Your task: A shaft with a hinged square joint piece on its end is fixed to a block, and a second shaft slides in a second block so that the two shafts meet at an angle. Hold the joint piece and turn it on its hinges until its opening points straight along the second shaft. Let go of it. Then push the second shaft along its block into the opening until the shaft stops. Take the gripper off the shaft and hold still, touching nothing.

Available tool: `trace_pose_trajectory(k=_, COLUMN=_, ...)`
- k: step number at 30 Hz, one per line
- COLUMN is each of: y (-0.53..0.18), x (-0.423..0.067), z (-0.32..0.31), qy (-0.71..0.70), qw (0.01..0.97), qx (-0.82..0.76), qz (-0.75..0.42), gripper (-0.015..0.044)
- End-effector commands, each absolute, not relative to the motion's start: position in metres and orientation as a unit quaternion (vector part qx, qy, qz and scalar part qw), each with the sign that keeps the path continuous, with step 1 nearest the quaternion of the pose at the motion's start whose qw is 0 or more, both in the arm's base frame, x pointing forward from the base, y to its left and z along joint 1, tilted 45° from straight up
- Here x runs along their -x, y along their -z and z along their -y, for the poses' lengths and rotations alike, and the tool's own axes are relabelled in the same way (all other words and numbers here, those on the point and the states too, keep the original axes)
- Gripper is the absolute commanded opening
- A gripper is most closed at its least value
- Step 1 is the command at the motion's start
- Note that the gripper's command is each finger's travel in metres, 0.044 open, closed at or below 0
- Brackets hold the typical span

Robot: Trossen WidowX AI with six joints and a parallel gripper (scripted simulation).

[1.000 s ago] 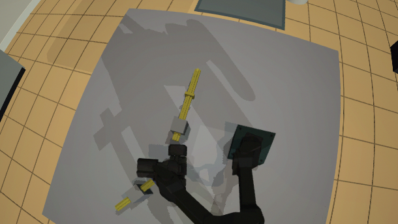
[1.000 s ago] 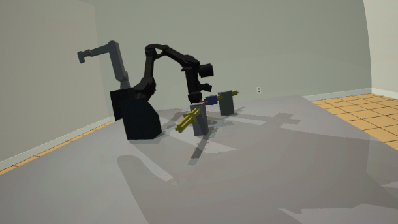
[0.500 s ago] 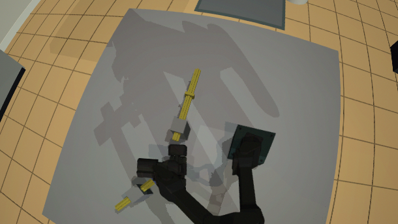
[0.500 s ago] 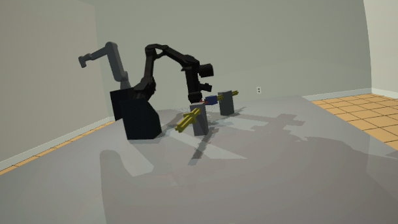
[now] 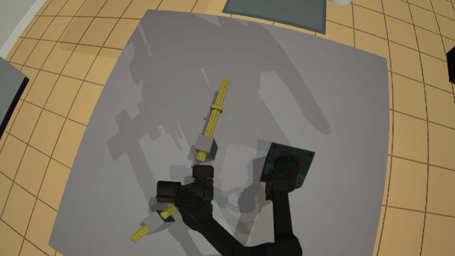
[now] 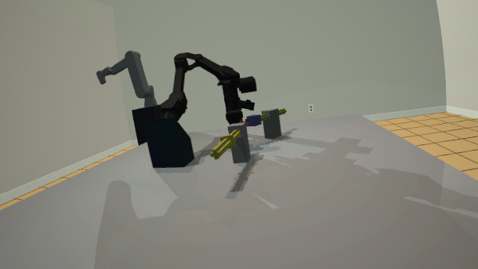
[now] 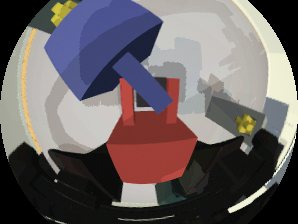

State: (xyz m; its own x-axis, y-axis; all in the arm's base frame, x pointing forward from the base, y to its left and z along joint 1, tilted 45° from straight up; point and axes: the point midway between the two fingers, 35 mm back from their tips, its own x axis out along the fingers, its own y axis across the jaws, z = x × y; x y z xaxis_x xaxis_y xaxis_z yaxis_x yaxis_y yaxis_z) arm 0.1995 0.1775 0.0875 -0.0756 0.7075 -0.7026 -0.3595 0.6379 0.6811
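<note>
The arm (image 6: pixel 229 81) and its gripper (image 6: pixel 234 118) look like matt black plastic, smooth and without highlights. Between the fingers sits the red joint piece (image 7: pixel 149 145), flat and matt like painted plastic, with plain facets; just above it in the wrist view the blue piece (image 7: pixel 100 39) has the same even, unshiny finish. Either side of the gripper, the yellow shafts (image 5: pixel 216 108) show lengthwise ribs and a dull, brass-like colour, while their grey blocks (image 6: pixel 240 143) look smooth and matt, like unpolished metal or plastic. Beneath the tool the grey table top (image 5: pixel 317 101) has a soft sheen, carrying blurred shadows and faint reflections. Beyond it, the floor (image 5: pixel 421 83) is tan tile, matt, with dark joints.
</note>
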Motion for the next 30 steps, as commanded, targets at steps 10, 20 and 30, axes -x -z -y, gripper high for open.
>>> trace_pose_trajectory(k=10, y=-0.0872, x=-0.1995, z=-0.1775, qy=-0.400, qw=0.664, qx=-0.143, qz=-0.615, gripper=0.0182)
trace_pose_trajectory(k=20, y=-0.0872, x=-0.1995, z=-0.1775, qy=-0.400, qw=0.664, qx=-0.143, qz=-0.615, gripper=0.0182)
trace_pose_trajectory(k=30, y=-0.0875, x=-0.1995, z=-0.1775, qy=-0.401, qw=0.665, qx=-0.142, qz=-0.614, gripper=0.0121)
